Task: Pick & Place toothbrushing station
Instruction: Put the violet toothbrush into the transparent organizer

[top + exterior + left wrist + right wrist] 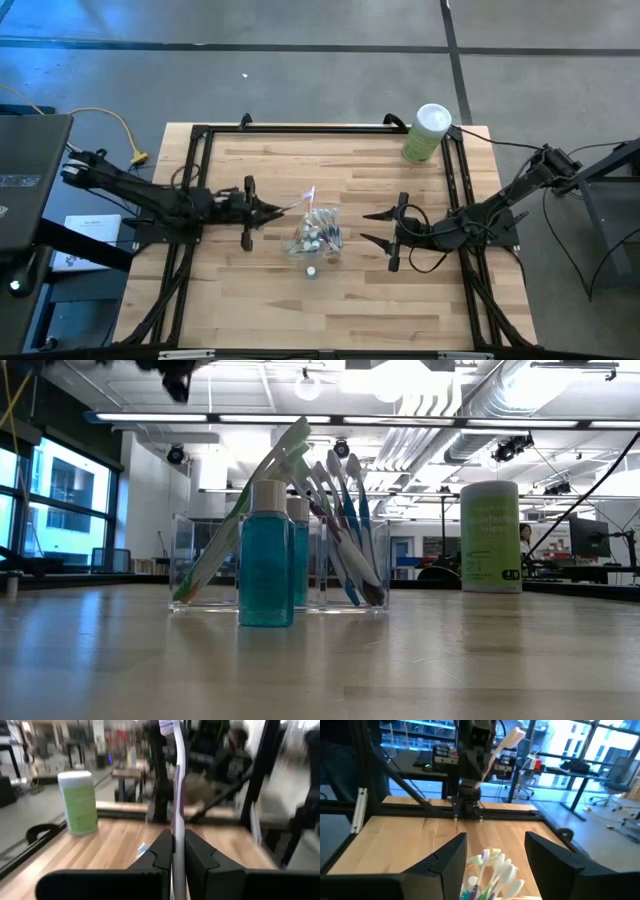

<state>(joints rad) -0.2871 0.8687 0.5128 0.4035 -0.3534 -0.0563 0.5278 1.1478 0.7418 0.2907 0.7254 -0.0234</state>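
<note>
A small clear holder (318,235) stands mid-table on its base, with several pastel toothbrushes (340,510) leaning inside it. A small blue white-capped bottle (266,560) stands just in front of it. My left gripper (272,209), just left of the holder and raised above the table, is shut on one white and purple toothbrush (176,780). My right gripper (372,227) hovers open to the right of the holder, its fingers (451,855) spread and touching nothing. My left gripper pinches the toothbrush's handle (176,842) between its two fingers, which come level from the table's left. The brush is lifted clear of table and holder. It slants up past the fingertips, its head end (512,737) uppermost.
A tall green canister with a white lid (428,133) stands at the far right corner. A black frame (300,128) runs around the wooden tabletop. There is bare wood in front of and behind the holder.
</note>
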